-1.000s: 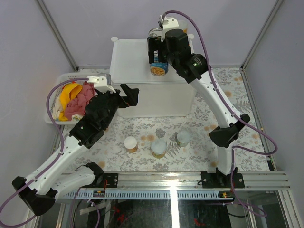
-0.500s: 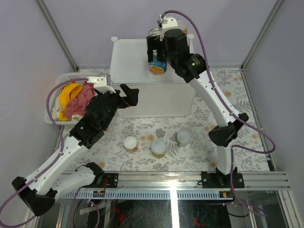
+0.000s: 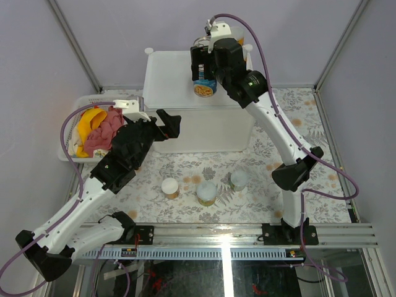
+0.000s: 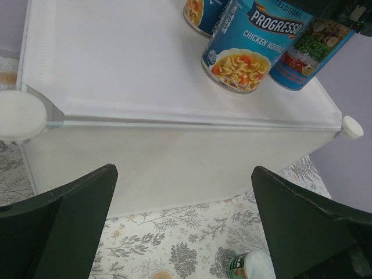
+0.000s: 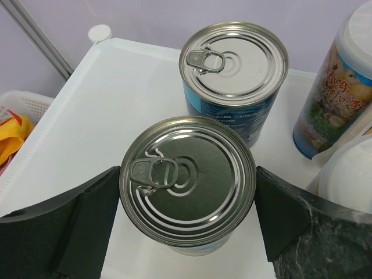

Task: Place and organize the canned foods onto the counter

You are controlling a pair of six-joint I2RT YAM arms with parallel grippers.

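Observation:
My right gripper point(image 5: 187, 186) is shut on a wide blue-labelled can point(image 5: 187, 180) and holds it upright over the white counter point(image 5: 87, 116). From above, the held can point(image 3: 205, 88) is near the counter's point(image 3: 170, 74) back right. Just behind it stands a second blue can point(image 5: 233, 64), with a tall pale-lidded canister point(image 5: 331, 99) to its right. The left wrist view shows the held can point(image 4: 247, 40) close to the counter top point(image 4: 116, 52). My left gripper point(image 4: 186, 221) is open and empty, facing the counter's front wall. Three white-lidded cans point(image 3: 169, 187) point(image 3: 206, 192) point(image 3: 239, 179) stand on the floral tabletop.
A white mesh basket point(image 3: 69, 127) at the left holds a yellow cloth point(image 3: 93, 116) and a pink cloth point(image 3: 105, 133). Round knobs point(image 4: 20, 113) point(image 4: 351, 126) mark the counter's front corners. A small jar point(image 4: 250, 266) stands below my left gripper.
My right gripper has carried the blue can a little further back and left over the counter. The left arm has not moved.

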